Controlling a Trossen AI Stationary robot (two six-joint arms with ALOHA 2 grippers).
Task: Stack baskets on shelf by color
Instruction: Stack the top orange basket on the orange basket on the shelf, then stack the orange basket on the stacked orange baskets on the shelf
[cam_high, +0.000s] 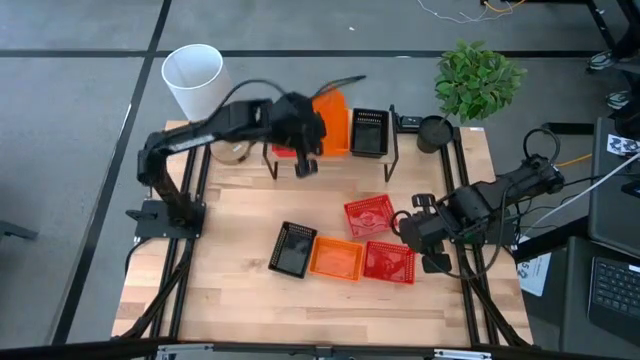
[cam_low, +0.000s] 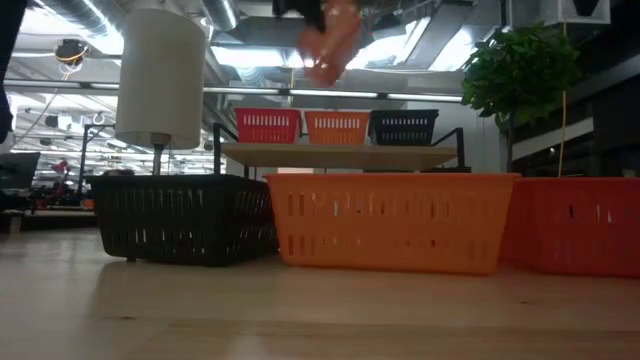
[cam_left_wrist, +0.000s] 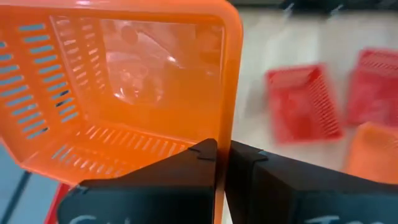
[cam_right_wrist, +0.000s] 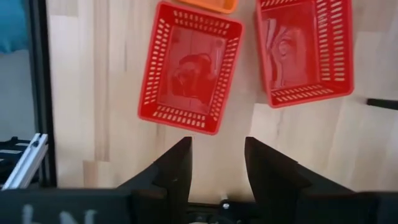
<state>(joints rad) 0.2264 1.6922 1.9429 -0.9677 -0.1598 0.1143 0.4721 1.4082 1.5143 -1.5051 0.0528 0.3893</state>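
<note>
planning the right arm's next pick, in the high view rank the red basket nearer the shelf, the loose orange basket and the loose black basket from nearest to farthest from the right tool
1. Red basket nearer the shelf, just beside the right tool.
2. Loose orange basket, mid-table.
3. Loose black basket, farthest, toward the left arm's side.

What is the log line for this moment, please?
left pincer: shut on orange basket, above shelf | right pincer: open, above red baskets

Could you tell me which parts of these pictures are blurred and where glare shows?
Low view: the held orange plastic mesh basket is smeared with blur, against bright ceiling lights. High view: the left gripper is blurred over the small wooden shelf. Left wrist view: two red plastic mesh baskets on the table look soft; the orange basket's floor glares. Right wrist view: sharp.
</note>
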